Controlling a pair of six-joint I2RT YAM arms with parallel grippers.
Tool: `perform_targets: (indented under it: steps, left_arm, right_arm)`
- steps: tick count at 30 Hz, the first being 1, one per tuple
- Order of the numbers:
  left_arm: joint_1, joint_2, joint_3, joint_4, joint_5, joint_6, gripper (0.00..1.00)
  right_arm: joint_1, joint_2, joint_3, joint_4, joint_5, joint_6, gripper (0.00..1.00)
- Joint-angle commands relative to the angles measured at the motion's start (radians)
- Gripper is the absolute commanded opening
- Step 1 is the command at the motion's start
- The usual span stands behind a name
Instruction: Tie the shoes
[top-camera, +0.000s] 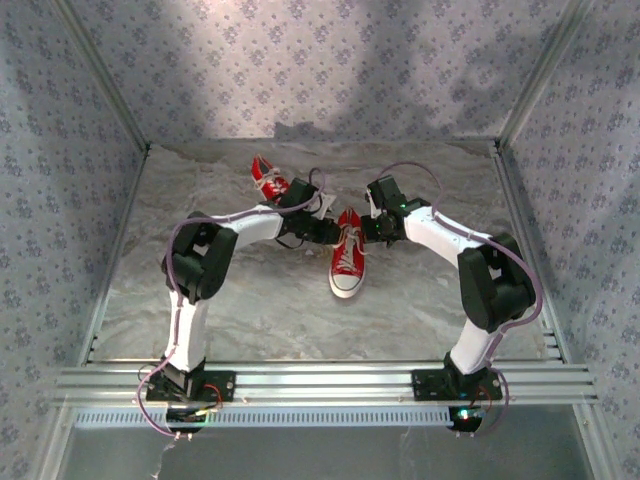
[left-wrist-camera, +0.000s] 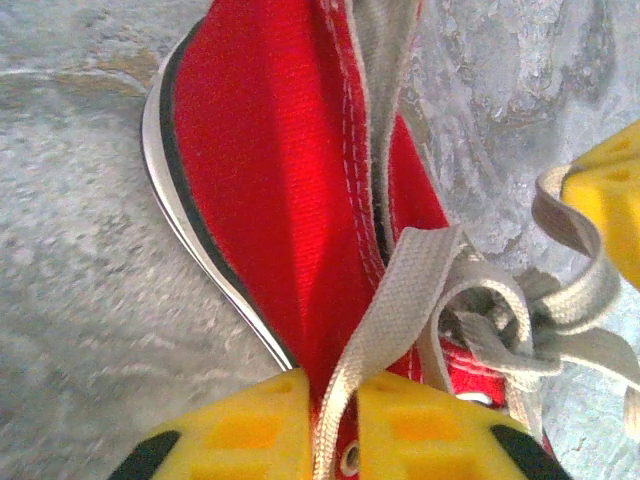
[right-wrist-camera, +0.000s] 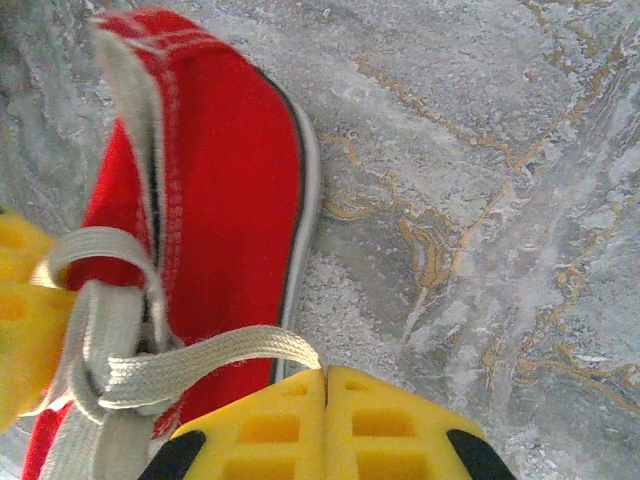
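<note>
Red sneaker — laces in yellow fingertips

The shoes are red canvas with white stitching, a white sole edged by a thin black line, and a white toe cap. The laces are off-white. The table is grey marble with tan veins. The walls carry a pale lilac flower print. The left gripper and right gripper are yellow with black corners

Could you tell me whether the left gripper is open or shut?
Still slightly open. The left gripper's yellow fingers are closing on a white lace of the red shoe, which runs up from between them.
</note>
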Motion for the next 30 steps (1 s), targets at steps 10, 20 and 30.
perform_targets:
  steps: [10, 20, 30]
  left_arm:
    - [0.009, -0.211, -0.098, 0.087, -0.12, -0.016, 0.05]
    - [0.007, -0.188, -0.157, 0.12, -0.06, -0.082, 0.0]
    - [0.009, -0.252, -0.314, 0.3, -0.158, -0.197, 0.0]
  right_arm:
    - [-0.009, -0.015, -0.003, -0.032, 0.03, -0.008, 0.0]
    - [0.011, 0.001, 0.008, -0.032, -0.034, -0.052, 0.0]
    - [0.035, -0.007, 0.008, -0.015, -0.022, -0.073, 0.0]
